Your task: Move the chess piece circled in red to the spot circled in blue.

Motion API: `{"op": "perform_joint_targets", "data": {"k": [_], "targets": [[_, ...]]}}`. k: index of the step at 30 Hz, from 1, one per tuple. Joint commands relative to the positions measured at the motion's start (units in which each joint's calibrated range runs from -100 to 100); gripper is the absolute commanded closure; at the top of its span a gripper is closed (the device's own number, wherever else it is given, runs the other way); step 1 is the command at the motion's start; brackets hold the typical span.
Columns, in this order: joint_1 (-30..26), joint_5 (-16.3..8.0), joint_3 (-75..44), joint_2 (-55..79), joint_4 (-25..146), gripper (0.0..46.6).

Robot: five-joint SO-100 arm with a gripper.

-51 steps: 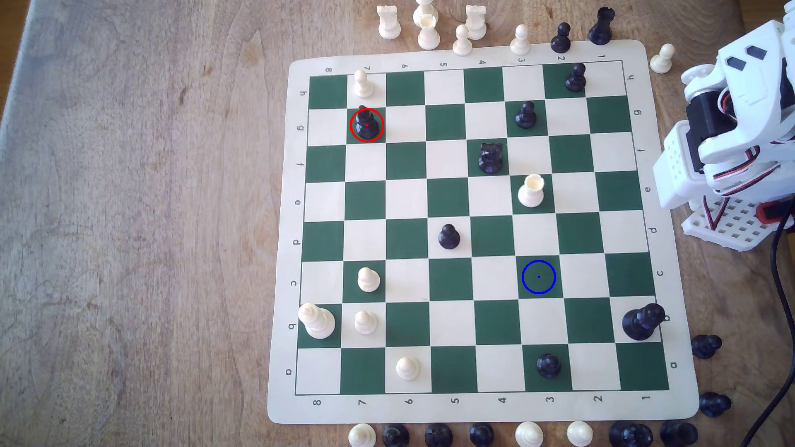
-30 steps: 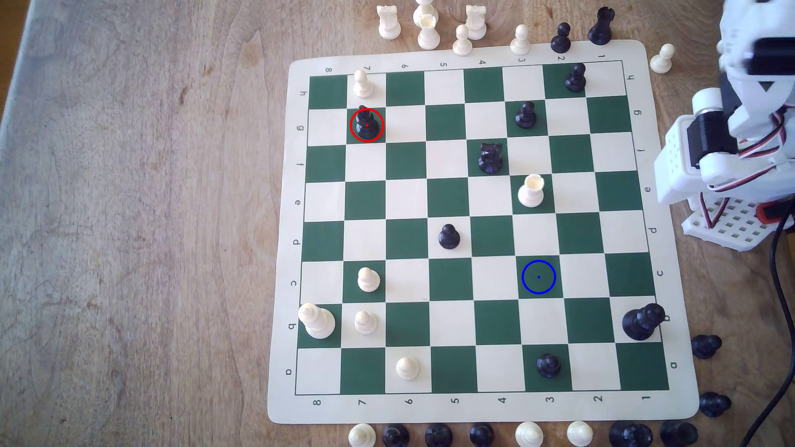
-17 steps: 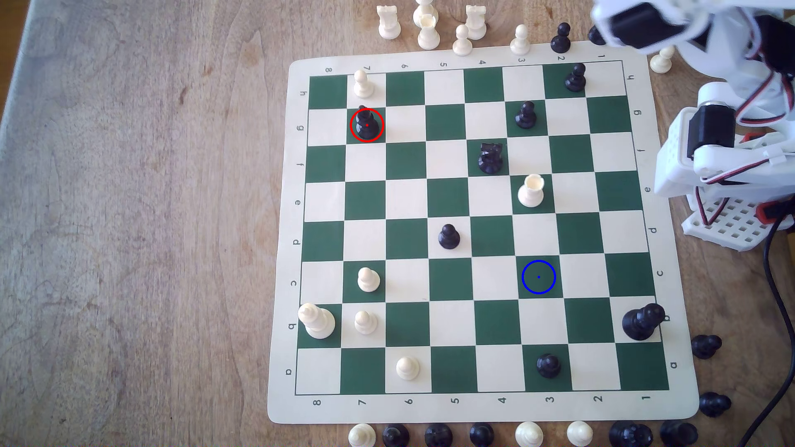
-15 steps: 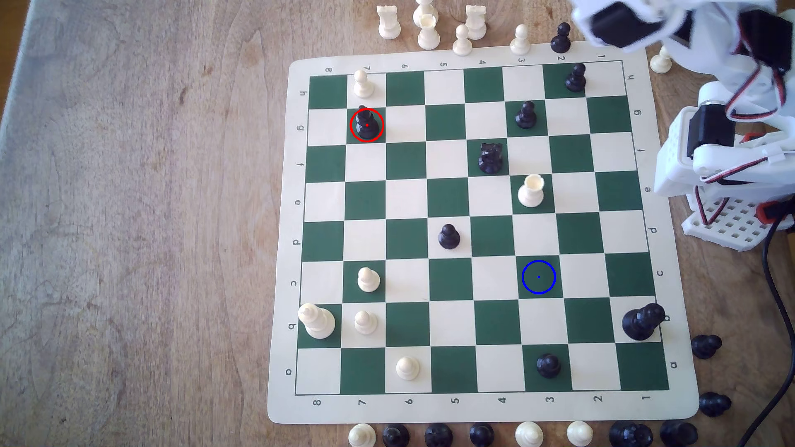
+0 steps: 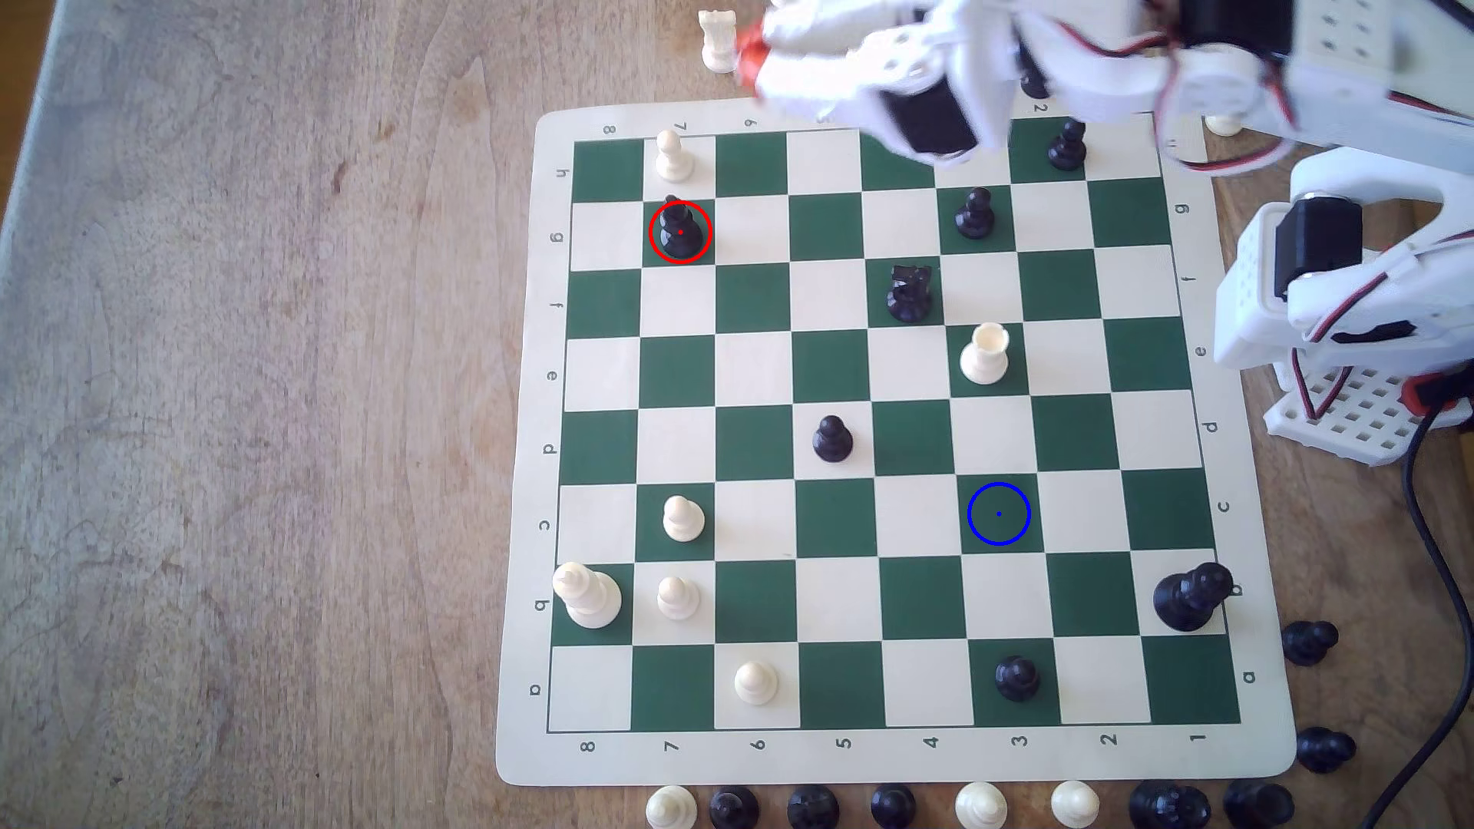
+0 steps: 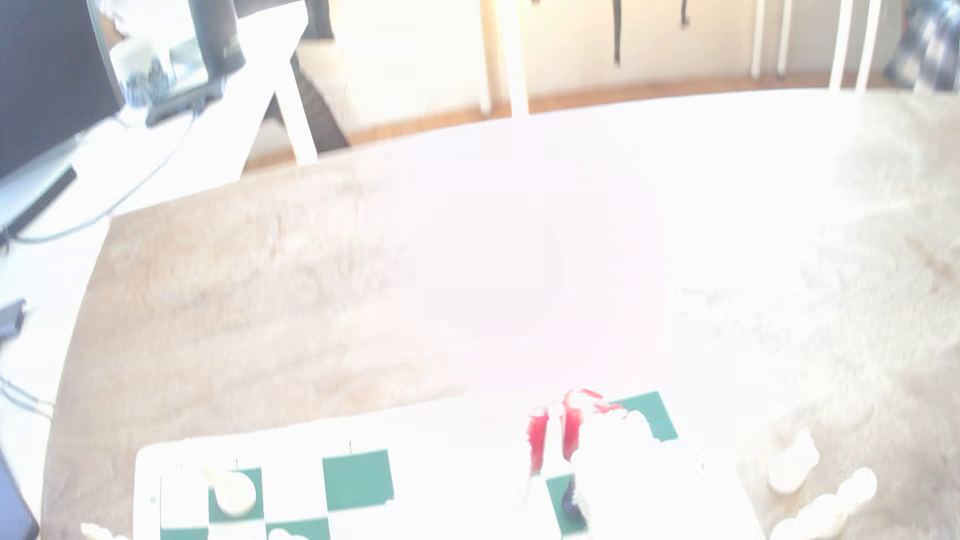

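Exterior view: a worn wooden table (image 5: 239, 478) carries a cream and green chess mat (image 5: 869, 757), with spare pieces lined along its near and far edges. The chess piece (image 5: 679, 231), glossy black and ringed in red, stands upright on a green square toward the exterior view's left, just below a white pawn (image 5: 672, 155). The spot (image 5: 999, 514), a green square with a blue ring, lies bare, well apart toward the exterior view's right. The arm reaches across the far edge of the mat, motion-blurred, and its gripper (image 5: 758, 52) with an orange-red tip covers some of the spare pieces; I cannot tell how its jaws stand. Wrist view: glare washes out most of the table, though red fingertips (image 6: 537, 441) show over the mat's edge, and beyond lie a wood floor, pale walls and a dark screen (image 6: 47, 78) on a white desk.
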Motion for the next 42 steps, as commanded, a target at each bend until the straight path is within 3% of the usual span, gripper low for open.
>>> {"op": "perform_joint_targets", "data": {"k": [1, 7, 12, 17, 21, 42], "targets": [[0.9, -2.7, -13.6, 8.6, 4.6, 41.9], [1.8, -5.3, -23.1, 19.5, 13.2, 40.6], [2.1, -8.2, -41.6, 34.3, 24.4, 39.2], [2.3, -9.2, -49.6, 41.8, 27.6, 37.0], [2.5, -9.2, -52.0, 45.5, 27.6, 34.2], [3.7, -9.2, -58.0, 61.8, 20.3, 33.7]]}}
